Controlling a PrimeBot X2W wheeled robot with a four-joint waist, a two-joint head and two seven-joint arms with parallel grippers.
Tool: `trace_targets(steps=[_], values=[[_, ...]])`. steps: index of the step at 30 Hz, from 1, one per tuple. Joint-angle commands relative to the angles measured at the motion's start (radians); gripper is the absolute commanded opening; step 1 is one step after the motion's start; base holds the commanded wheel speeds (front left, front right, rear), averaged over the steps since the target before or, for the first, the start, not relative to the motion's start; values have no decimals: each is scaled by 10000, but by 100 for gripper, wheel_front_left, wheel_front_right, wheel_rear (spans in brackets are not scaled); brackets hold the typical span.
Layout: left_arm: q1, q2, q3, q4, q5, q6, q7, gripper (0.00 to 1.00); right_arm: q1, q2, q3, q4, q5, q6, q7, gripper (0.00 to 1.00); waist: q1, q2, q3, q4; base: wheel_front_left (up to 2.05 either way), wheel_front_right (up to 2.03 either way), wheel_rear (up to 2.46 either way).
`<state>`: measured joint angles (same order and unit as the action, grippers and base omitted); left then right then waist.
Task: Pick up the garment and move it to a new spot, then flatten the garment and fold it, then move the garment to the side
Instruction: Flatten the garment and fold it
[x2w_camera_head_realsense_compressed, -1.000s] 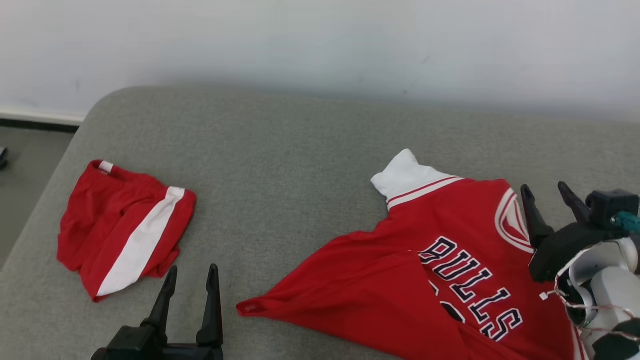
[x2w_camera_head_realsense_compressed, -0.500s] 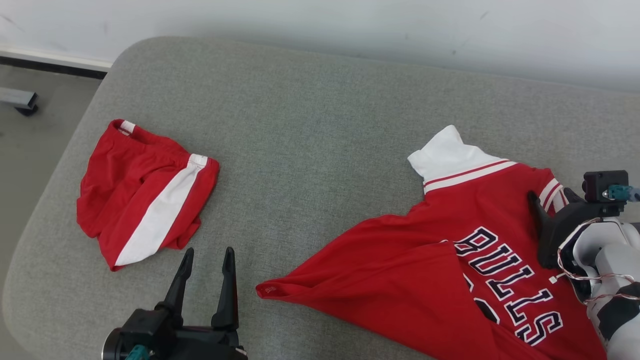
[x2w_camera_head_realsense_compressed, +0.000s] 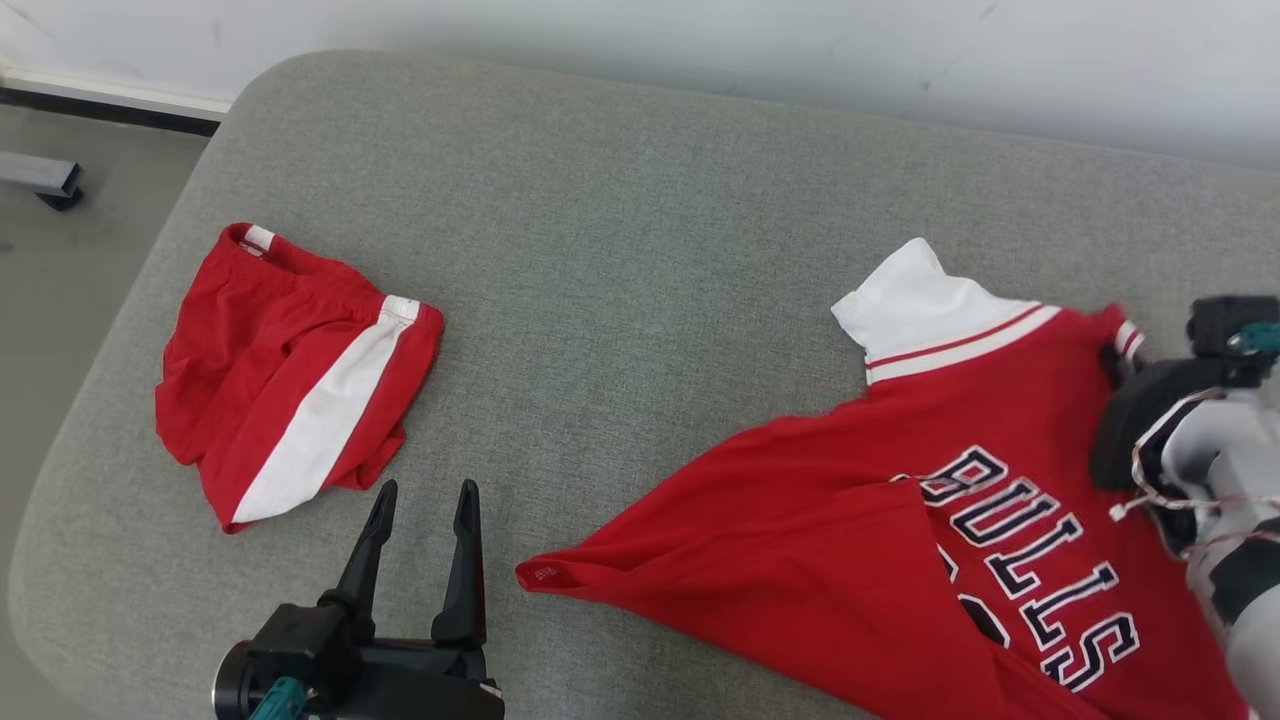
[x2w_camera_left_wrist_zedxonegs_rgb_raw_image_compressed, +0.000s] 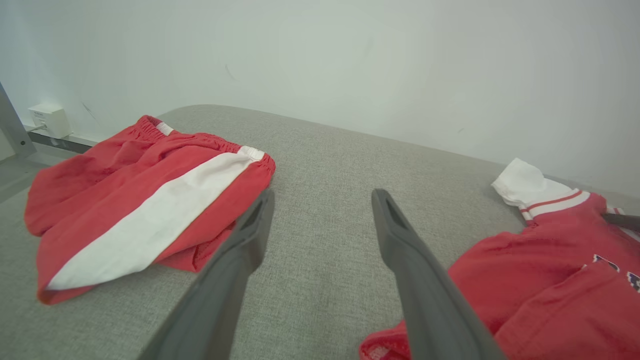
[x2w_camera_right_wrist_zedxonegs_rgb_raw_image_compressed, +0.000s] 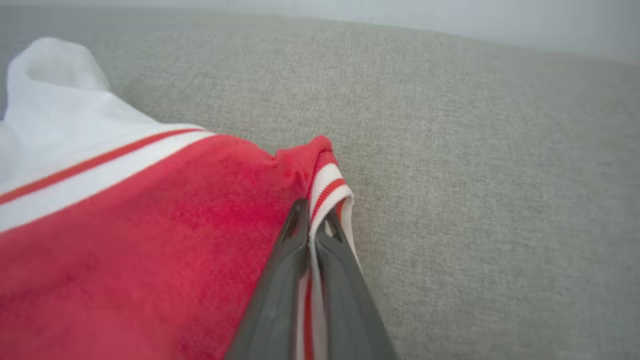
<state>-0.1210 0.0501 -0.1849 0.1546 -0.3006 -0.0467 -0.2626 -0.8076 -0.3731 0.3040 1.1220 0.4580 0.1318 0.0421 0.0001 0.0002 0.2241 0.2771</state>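
The red Bulls jersey (x2w_camera_head_realsense_compressed: 880, 540) lies rumpled at the right of the grey padded surface (x2w_camera_head_realsense_compressed: 620, 250), with the red shorts (x2w_camera_head_realsense_compressed: 280, 370) well apart at the left. The right end effector (x2w_camera_right_wrist_zedxonegs_rgb_raw_image_compressed: 311, 212) is clamped on the jersey's striped trim, a firm edge and probably chosen for lifting. The left end effector (x2w_camera_head_realsense_compressed: 426, 495) hovers with its fingers apart near the hem corner, likely ready for a second hold.
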Motion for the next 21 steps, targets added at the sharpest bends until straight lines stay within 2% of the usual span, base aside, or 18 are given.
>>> trace_targets(steps=[1, 8, 11, 12, 13, 14, 21], values=[[-28, 4, 20, -7, -23, 23, -34, 100, -289, -195, -41, 2, 129, -20, -252, 0, -1, -2, 1, -28, 0, 0, 0], [-52, 4, -27, 19, -3, 30, -34, 100, -1383, -959, -741, 424, 310, -20, -1782, 0, -1, -2, -60, -83, 0, 0, 0], [-69, 4, -42, 51, -21, 15, -34, 100, -1577, -978, -1001, 922, 342, -20, -2051, 0, -1, -2, -91, -79, 0, 0, 0], [-53, 6, -32, 62, -21, 6, -34, 100, -1557, -926, -995, 1050, 345, -20, -1925, 20, -1, -2, -102, -84, 0, 0, 0], [-23, 4, -17, 62, -18, 4, -34, 100, -1521, -894, -959, 1128, 327, -20, -1830, 90, -1, -2, -121, -102, 0, 0, 0], [12, 4, 3, 62, -15, 10, -34, 100, -1499, -891, -935, 1165, 324, -20, -1842, 100, -1, -2, -139, -127, 0, 0, 0], [324, 4, 208, 114, 178, -34, -34, 100, -803, -520, -491, 797, 387, -20, -2673, 100, -1, -2, -677, -521, 0, 0, 0]])
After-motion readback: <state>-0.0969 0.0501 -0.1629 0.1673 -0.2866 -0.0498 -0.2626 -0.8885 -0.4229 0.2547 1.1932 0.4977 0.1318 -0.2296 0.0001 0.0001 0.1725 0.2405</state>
